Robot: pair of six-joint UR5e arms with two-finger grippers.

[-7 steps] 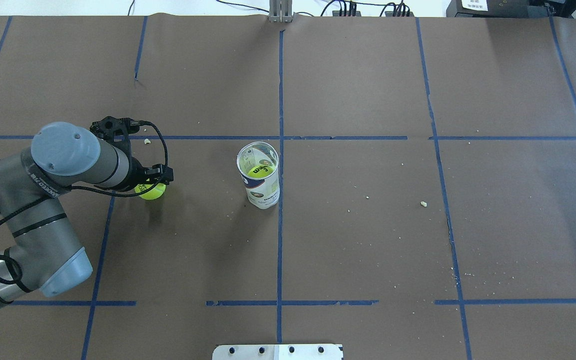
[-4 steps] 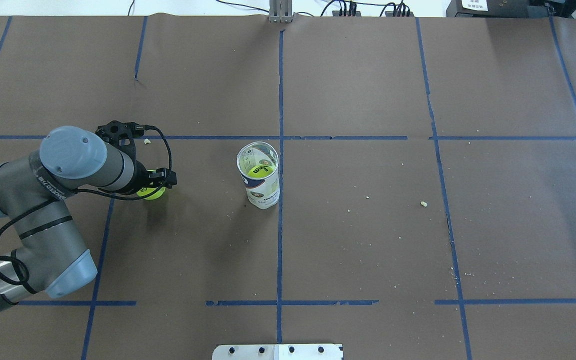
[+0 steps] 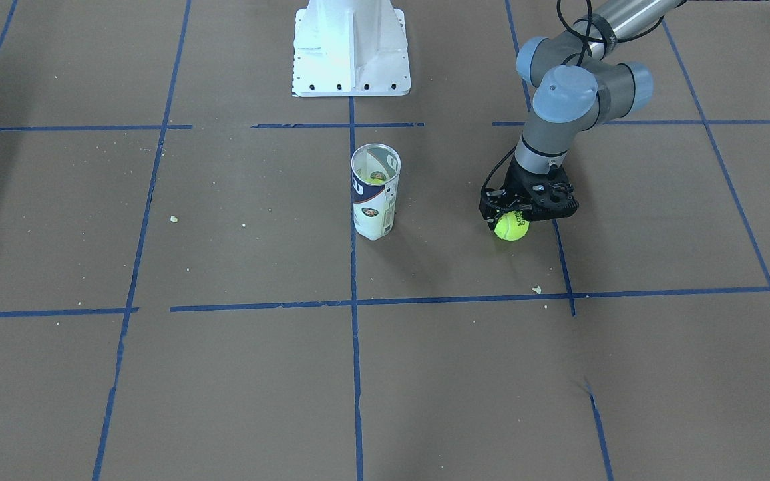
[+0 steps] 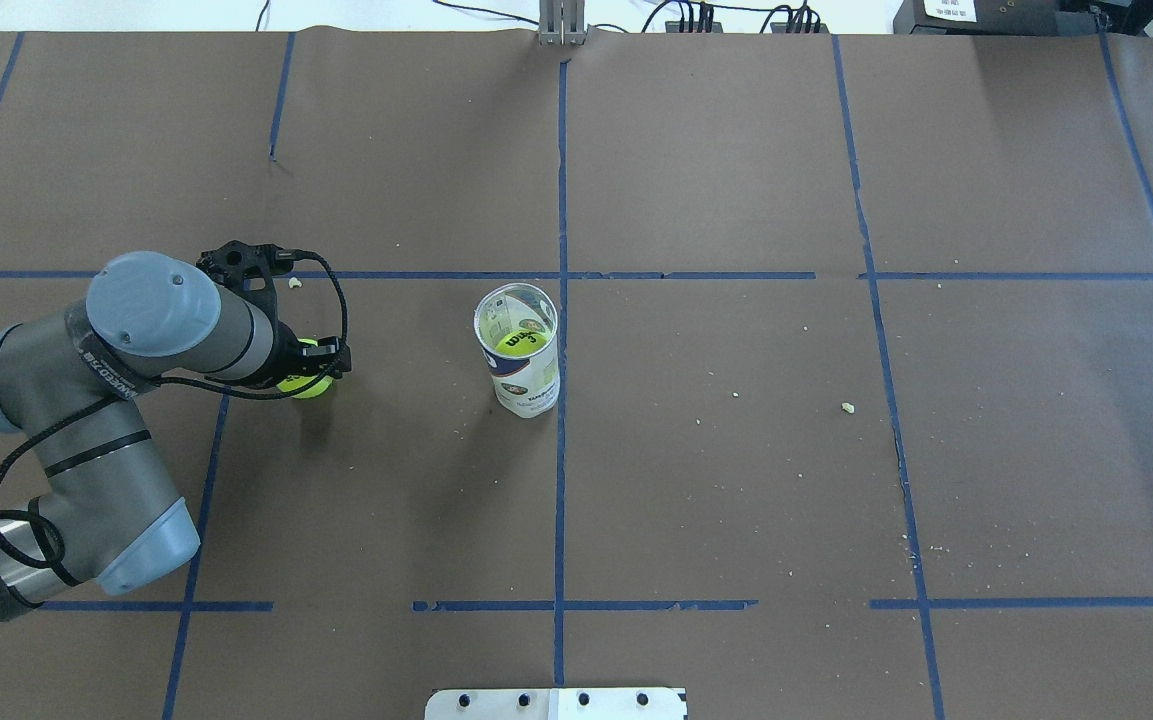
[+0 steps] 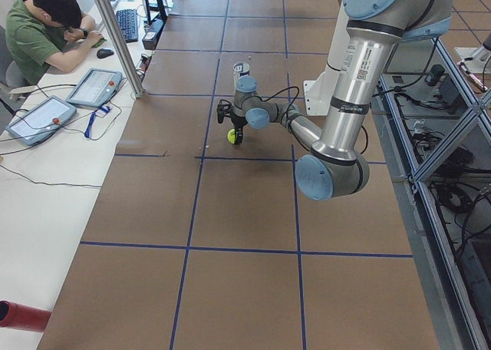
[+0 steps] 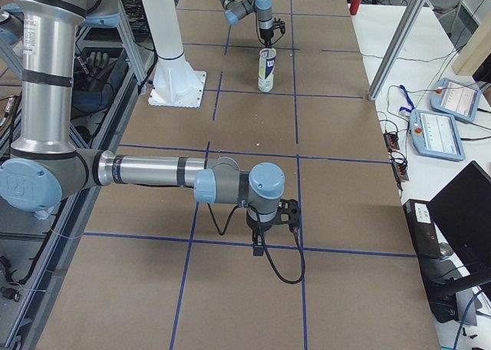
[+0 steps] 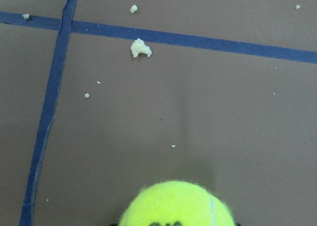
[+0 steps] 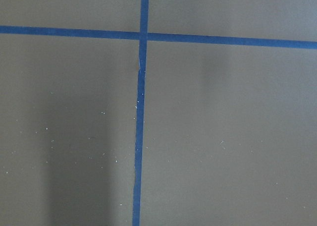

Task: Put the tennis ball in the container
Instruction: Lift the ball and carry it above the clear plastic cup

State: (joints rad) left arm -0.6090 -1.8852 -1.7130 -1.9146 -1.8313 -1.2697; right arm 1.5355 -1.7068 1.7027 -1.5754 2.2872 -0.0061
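Observation:
A yellow-green tennis ball (image 4: 310, 383) (image 3: 511, 226) sits between the fingers of my left gripper (image 4: 308, 374) (image 3: 517, 218), which is closing on it just above the brown paper. In the left wrist view the ball (image 7: 177, 205) fills the bottom edge. To its right in the overhead view stands the container (image 4: 523, 375) (image 3: 373, 204), upright and open-topped, with another tennis ball (image 4: 521, 341) inside. My right gripper (image 6: 270, 229) shows only in the exterior right view, hanging low over the paper far from the can; I cannot tell if it is open or shut.
The white pedestal base (image 3: 350, 47) (image 4: 556, 703) stands behind the can on the robot's side. Blue tape lines grid the paper and pale crumbs (image 7: 140, 48) lie near the ball. An operator (image 5: 42, 28) sits at a side desk.
My left arm has shifted slightly to the right with the ball in its fingers. The can and its ball have not moved.

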